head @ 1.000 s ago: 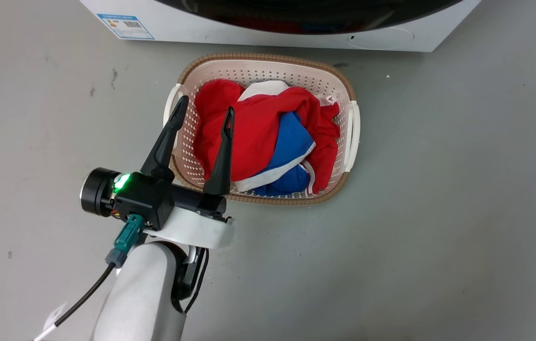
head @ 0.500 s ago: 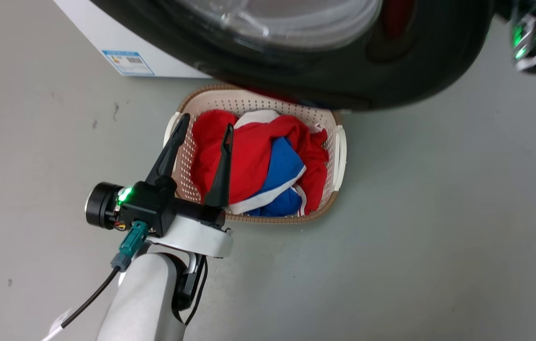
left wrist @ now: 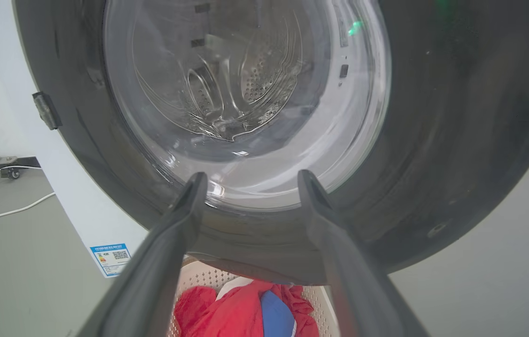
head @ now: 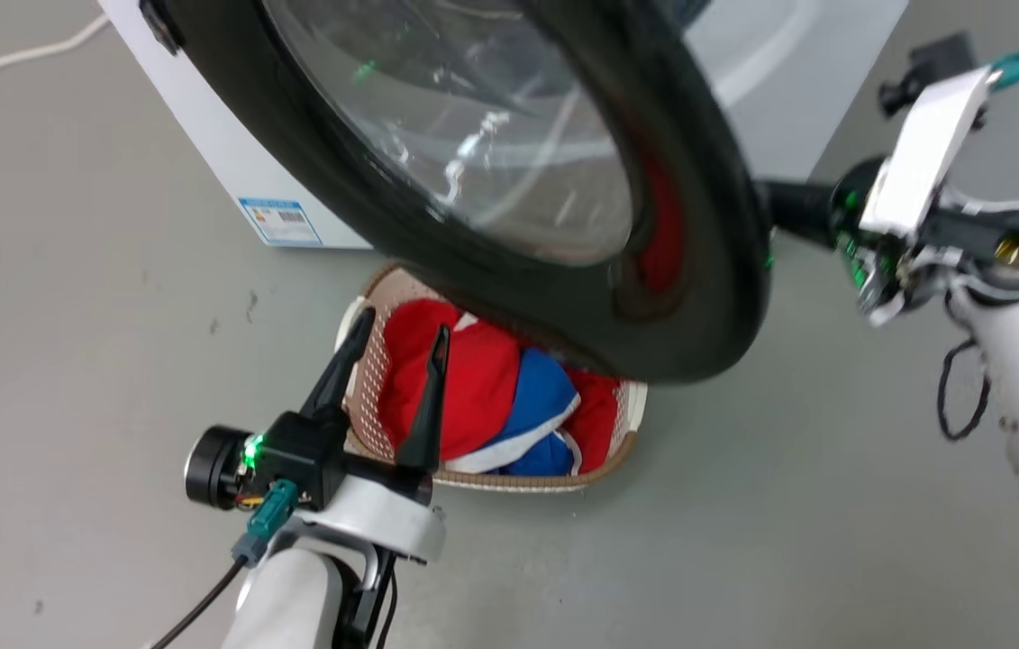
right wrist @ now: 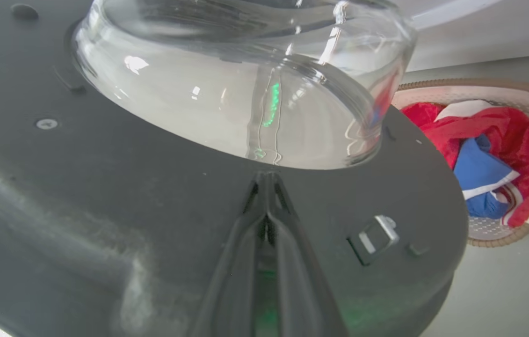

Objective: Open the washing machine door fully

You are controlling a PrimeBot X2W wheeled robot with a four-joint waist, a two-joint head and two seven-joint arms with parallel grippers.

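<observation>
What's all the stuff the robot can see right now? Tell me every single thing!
washing machine door: one, shiny black with a clear glass middle, swung out above the basket
washing machine: one, white, behind the door
sticker: one, blue and white, low on the machine
laundry basket: one, pale with a brown rim, on the floor under the door
clothes: one heap, red, blue and white, inside the basket
cable: one, white, on the floor left of the machine
floor: grey, all around
left pincer: one, dark, open, over the basket's left side
right pincer: one, dark, shut, tips at the door's inner side
</observation>
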